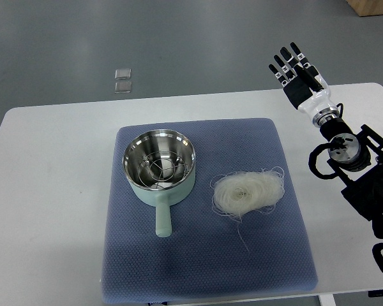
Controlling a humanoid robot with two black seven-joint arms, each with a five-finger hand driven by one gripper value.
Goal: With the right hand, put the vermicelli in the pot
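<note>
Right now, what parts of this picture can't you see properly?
- Top view: the pot floor sits under a wire rack, mostly hidden.
- Right hand: its arm runs off the right edge.
- Left arm: not in view.
- Two small clear squares on the floor: too small to identify.

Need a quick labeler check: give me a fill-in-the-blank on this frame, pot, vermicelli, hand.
1. The vermicelli lies on the blue mat, to the picture's ____ of the pot.
2. The pot's handle points toward the ____ edge of the picture.
3. The right hand holds ____, its fingers spread.
4. The pot holds a wire ____ and no vermicelli.

Missing words: right; bottom; nothing; rack
</note>
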